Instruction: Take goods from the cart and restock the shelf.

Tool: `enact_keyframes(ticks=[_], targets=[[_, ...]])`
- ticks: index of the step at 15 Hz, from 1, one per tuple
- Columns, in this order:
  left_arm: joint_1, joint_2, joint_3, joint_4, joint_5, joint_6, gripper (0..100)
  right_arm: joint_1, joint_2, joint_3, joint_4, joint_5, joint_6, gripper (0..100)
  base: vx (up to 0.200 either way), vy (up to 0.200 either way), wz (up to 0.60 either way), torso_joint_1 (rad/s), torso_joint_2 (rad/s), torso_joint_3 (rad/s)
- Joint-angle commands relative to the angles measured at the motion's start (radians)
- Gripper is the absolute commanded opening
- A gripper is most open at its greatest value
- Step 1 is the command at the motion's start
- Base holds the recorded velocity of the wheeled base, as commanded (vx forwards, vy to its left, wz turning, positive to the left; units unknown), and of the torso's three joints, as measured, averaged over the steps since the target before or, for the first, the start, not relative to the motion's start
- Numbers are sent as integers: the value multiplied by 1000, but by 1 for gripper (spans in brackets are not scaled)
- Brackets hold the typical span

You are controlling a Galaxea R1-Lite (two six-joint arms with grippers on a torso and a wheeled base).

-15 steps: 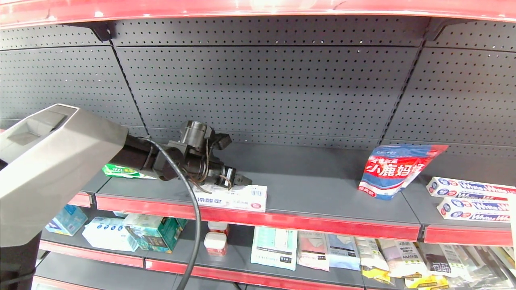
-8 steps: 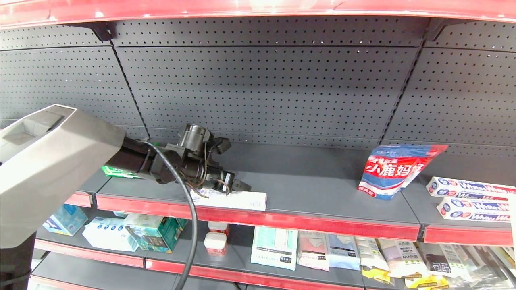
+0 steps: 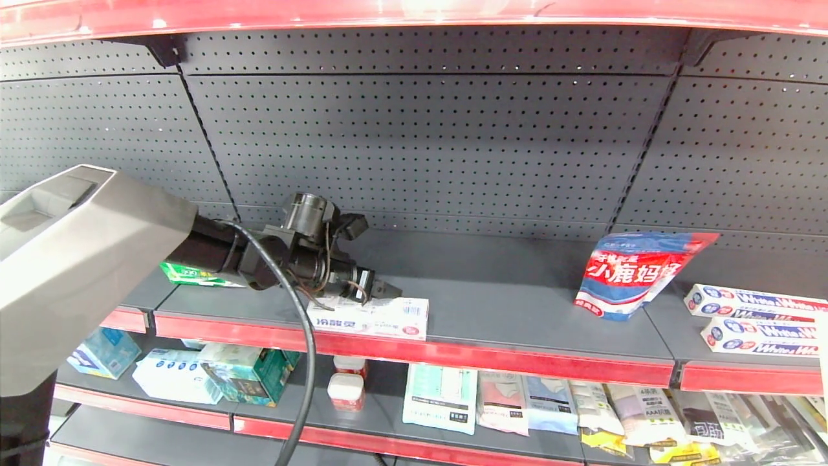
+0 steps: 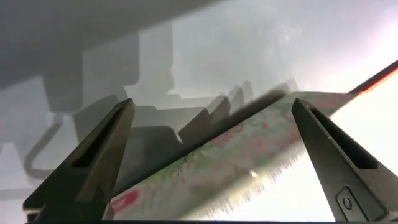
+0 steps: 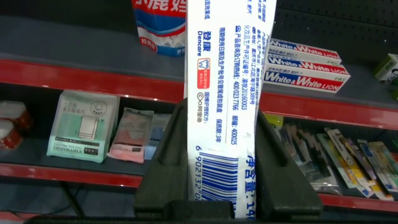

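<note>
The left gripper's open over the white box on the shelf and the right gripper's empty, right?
No: the right gripper is not empty; the right wrist view shows it shut on a long white carton. The rest holds.

Bright overhead light glares on the top red shelf edge (image 3: pixel 440 8).

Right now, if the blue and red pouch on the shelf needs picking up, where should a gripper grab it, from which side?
Probably by its flat top edge, coming from the front and slightly above. The pouch stands tilted back on the shelf, so that thin edge is free with open space over it; the base looks wider.
</note>
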Motion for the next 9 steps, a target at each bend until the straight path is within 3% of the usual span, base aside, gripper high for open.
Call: enact_keyframes(ticks=[1,7,9], targets=[[8,-2,-16,-2,-1,0,100,0,2,0,0,0,-1,0,0,0,0,0,0,0],[32,-6,-47,-46,-1,-3,100,0,2,0,0,0,-1,0,0,0,0,0,0,0],[32,-20,-52,-69,-3,-22,100,0,2,0,0,-1,-2,0,0,0,0,0,0,0]])
